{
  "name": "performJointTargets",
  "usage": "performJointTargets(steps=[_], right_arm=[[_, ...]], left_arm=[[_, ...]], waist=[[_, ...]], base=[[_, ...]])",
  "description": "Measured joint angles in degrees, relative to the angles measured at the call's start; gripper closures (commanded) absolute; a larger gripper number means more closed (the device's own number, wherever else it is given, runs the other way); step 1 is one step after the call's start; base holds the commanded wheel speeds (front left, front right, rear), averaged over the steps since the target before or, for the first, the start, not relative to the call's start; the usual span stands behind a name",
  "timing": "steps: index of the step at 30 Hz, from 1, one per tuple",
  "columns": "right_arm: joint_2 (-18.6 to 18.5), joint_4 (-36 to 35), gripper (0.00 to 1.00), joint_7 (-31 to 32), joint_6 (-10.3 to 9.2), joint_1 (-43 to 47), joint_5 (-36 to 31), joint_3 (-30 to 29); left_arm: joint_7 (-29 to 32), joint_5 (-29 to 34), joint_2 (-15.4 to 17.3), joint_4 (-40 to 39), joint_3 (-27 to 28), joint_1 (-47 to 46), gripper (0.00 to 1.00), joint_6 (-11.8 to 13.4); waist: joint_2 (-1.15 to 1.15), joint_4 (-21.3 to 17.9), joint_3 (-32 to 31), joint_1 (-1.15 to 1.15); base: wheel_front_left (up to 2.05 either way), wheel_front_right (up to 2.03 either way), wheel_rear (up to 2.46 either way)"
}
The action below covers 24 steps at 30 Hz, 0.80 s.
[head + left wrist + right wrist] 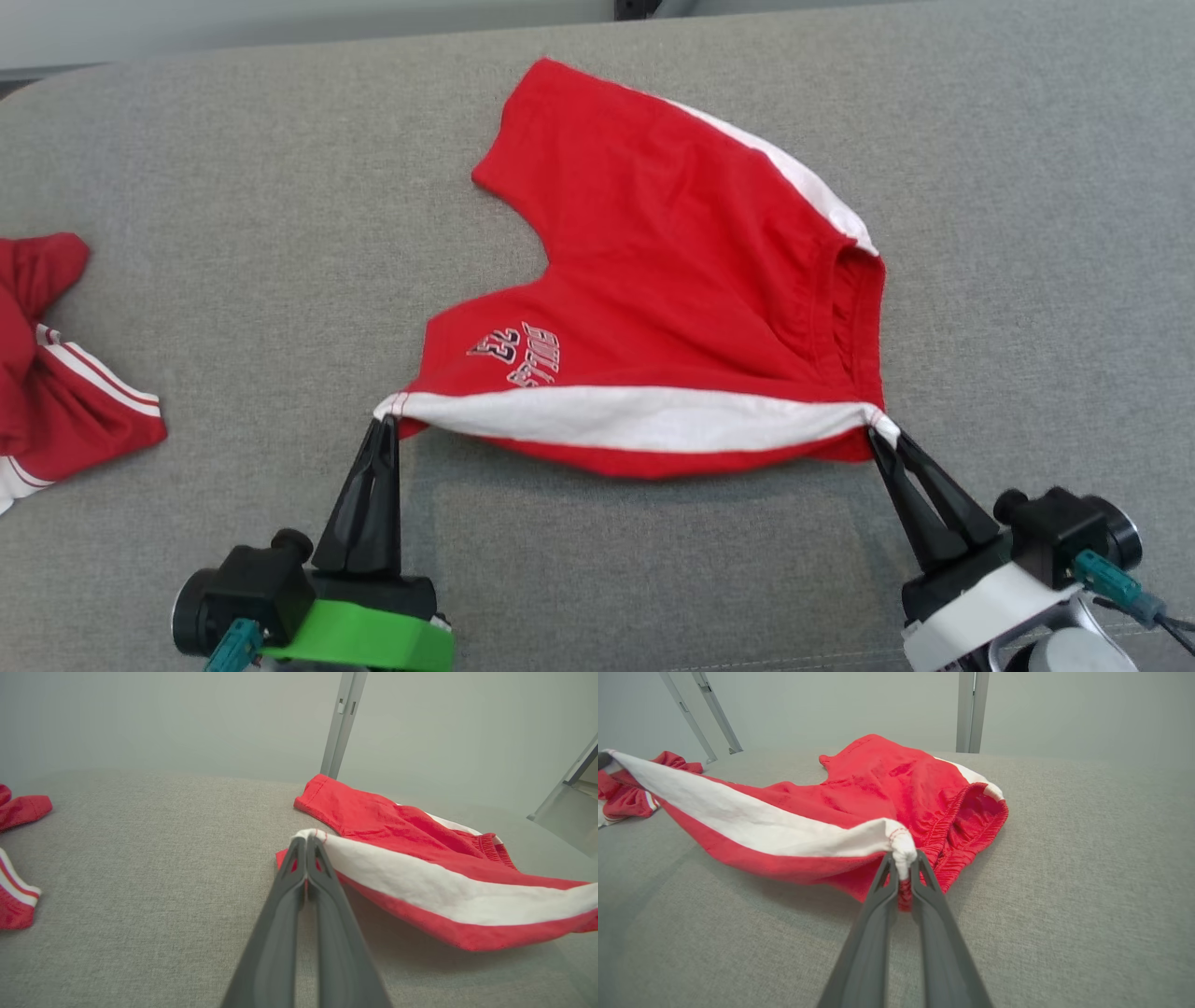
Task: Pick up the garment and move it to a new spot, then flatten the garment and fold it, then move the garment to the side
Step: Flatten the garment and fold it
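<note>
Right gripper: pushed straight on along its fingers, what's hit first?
The red shorts: the right gripper is shut on their corner, and the elastic waistband likely lies next in line.

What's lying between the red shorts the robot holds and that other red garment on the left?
Nothing; the head view shows bare grey upholstery between the shorts and the other garment.

— What did the arms look like on your screen?

— On the left gripper [385,422] I saw two long black tapering fingers [353,532] over a green collar [364,639]. The right gripper [878,434] had a white collar [980,597]. Each wrist carried a black housing [1074,537] and a teal plug [1106,579].
</note>
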Motion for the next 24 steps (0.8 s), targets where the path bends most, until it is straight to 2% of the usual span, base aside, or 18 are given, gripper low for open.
performJointTargets(steps=[8, 12, 18, 24], right_arm=[[2.0, -5.1, 1.0, 0.0, 0.0, 12.6, -4.7, -4.5], [3.0, -7.4, 1.0, 0.0, 0.01, 16.3, -6.6, -5.2], [5.0, -5.9, 1.0, 1.8, 0.0, 15.3, -5.5, -6.5], [5.4, -4.6, 1.0, 6.3, 0.0, 6.5, -3.6, -6.8]], left_arm=[[6.7, 0.2, 1.5, -12.4, -1.6, 11.8, 1.0, 2.7], [8.4, 0.2, 2.0, -17.0, -1.9, 13.8, 1.0, 3.5], [9.2, -0.2, 2.4, -17.1, -1.8, 11.8, 1.0, 3.2], [10.0, 0.3, 2.5, -12.2, -2.7, 0.2, 1.0, 0.7]], waist=[[0.0, 1.0, -5.3, 0.0], [0.0, 1.6, -6.6, 0.0], [0.0, 0.8, -6.4, 0.0], [0.0, -0.8, -3.8, 0.0]], base=[[0.0, 0.0, 0.0], [0.0, 0.0, 0.0], [0.0, 0.0, 0.0], [0.0, 0.0, 0.0]])
